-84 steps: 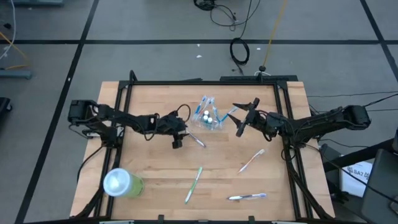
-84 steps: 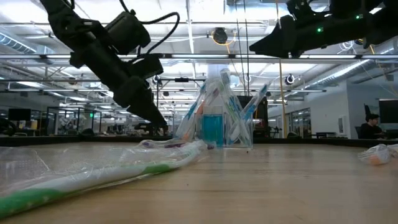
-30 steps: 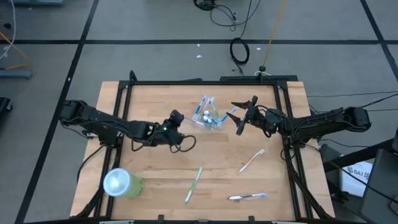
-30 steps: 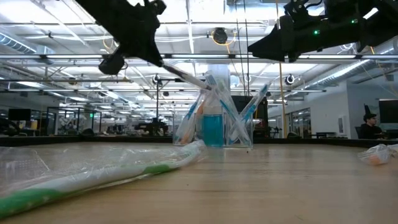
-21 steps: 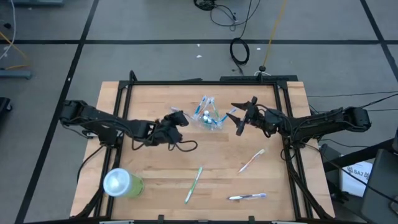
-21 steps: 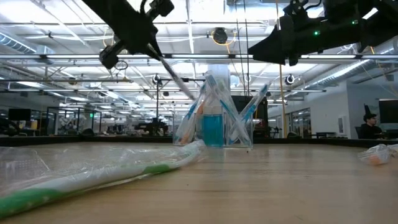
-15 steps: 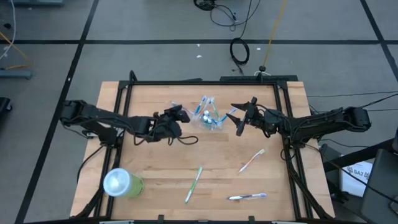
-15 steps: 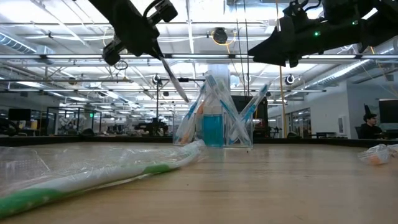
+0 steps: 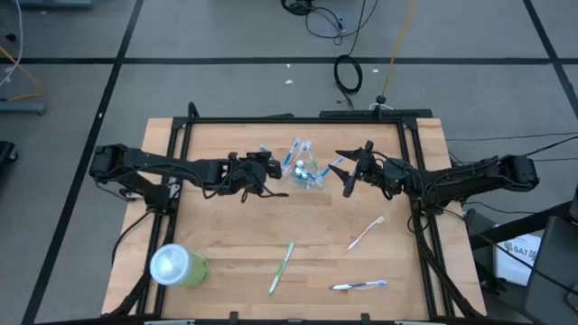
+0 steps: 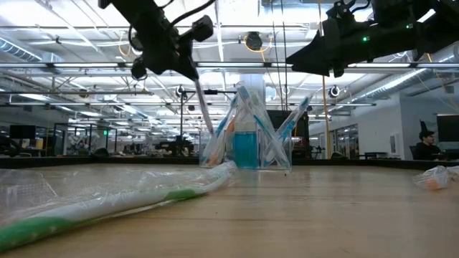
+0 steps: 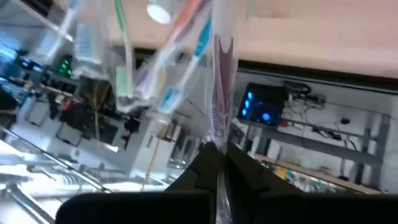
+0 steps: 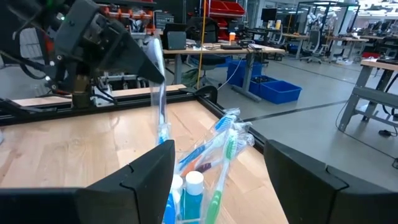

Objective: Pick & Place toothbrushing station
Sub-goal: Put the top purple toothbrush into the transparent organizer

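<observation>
Near edge of the desk (image 9: 226, 262): lime-green tumbler (image 9: 177, 266) at left, three loose wrapped toothbrushes, green (image 9: 282, 267), white (image 9: 358, 285) and pink (image 9: 365, 232), toward the right. Farther back at centre, clear cup (image 9: 305, 173) stuffed with toothbrushes and white-capped tubes, upright. Left tool (image 9: 267, 165) pressed together, pinching a wrapped toothbrush (image 10: 202, 105) that hangs tip-down just left of the cup. Right tool (image 9: 347, 171) spread wide, hovering just right of the cup, holding nothing.

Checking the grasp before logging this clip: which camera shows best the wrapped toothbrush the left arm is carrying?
The right wrist view: the wrapped toothbrush hangs from the left gripper over the cup. The low view shows it in silhouette, the left wrist view shows it close up between the fingers, the high view barely.
</observation>
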Controlling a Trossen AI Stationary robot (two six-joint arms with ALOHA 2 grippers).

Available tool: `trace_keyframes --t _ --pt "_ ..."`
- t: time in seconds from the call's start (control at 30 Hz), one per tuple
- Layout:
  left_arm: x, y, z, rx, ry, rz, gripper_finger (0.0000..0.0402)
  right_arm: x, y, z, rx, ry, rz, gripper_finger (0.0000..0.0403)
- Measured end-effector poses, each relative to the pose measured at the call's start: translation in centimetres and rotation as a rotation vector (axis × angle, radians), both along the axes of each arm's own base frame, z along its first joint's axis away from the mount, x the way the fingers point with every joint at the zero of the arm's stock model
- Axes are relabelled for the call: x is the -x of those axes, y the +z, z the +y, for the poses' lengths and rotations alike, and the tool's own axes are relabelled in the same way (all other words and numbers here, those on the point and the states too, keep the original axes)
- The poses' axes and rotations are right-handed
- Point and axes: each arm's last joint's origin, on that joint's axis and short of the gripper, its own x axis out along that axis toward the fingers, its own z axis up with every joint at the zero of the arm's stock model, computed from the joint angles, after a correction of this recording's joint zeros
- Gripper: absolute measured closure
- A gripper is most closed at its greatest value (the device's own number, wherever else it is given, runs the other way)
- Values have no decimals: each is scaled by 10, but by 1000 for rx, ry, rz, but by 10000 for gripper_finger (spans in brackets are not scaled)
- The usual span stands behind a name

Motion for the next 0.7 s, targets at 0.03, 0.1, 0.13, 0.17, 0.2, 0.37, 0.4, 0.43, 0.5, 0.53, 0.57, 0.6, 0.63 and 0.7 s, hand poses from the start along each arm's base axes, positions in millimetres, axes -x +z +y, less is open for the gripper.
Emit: trace_keyframes --t 0.03,0.1,0.13,0.17,0.2,0.37,0.4,0.43,0.5,0.53,0.57,0.6,0.63,0.7 --pt "-1 -1 1 10 -15 4 391 0 0 0 0 0 1 163" --pt "-3 -6 3 41 -44 26 383 0 0 0 1 0 3 163" --pt "-5 -8 4 51 -51 21 377 0 0 0 2 0 2 163" --pt "-8 -9 5 62 -58 9 371 0 0 0 2 0 3 163" --pt "-9 -11 6 64 -57 15 364 0 -1 0 2 0 7 163" --pt "-15 -23 14 112 -91 45 337 0 -1 0 2 0 9 163" --pt "-18 -27 15 130 -99 43 332 0 -1 0 2 0 12 163" --pt "-20 -29 16 147 -107 29 328 0 -1 0 1 0 16 163" --pt "-22 -33 18 162 -116 36 321 0 -1 0 1 0 16 163" --pt "-25 -34 18 159 -121 24 318 0 -1 0 1 0 15 163" --pt "-27 -34 19 160 -126 8 316 0 -1 0 2 0 16 163" --pt "-27 -35 19 161 -126 8 315 0 -1 0 2 1 17 163" --pt "-28 -36 19 164 -126 7 315 0 -1 0 8 1 19 163" --pt "-32 -34 19 162 -132 -34 314 0 -1 0 20 1 25 163"
